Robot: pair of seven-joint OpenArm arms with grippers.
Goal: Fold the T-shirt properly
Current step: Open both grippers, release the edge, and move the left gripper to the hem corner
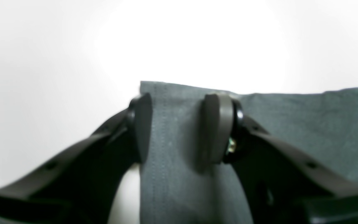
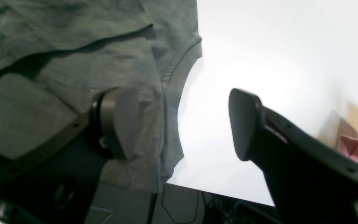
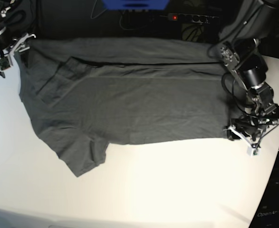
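Observation:
The dark grey T-shirt [image 3: 129,104] lies spread across the white table [image 3: 177,190], its far long edge folded over toward the middle and one sleeve pointing to the near left. My left gripper [image 3: 233,133] sits at the shirt's near right corner. In the left wrist view that gripper [image 1: 179,127] is open, one finger at the stitched hem's edge and the other resting on the T-shirt [image 1: 306,124]. My right gripper [image 3: 14,47] is at the far left corner. It [image 2: 182,124] stands wide open, one finger over the T-shirt [image 2: 57,77] and the other over bare table.
The table's far edge runs close behind the shirt, with cables [image 2: 197,208] and a power strip [image 3: 177,17] beyond it. A blue object [image 3: 134,4] sits at the back. Something pink [image 2: 356,149] lies off to the right in the right wrist view.

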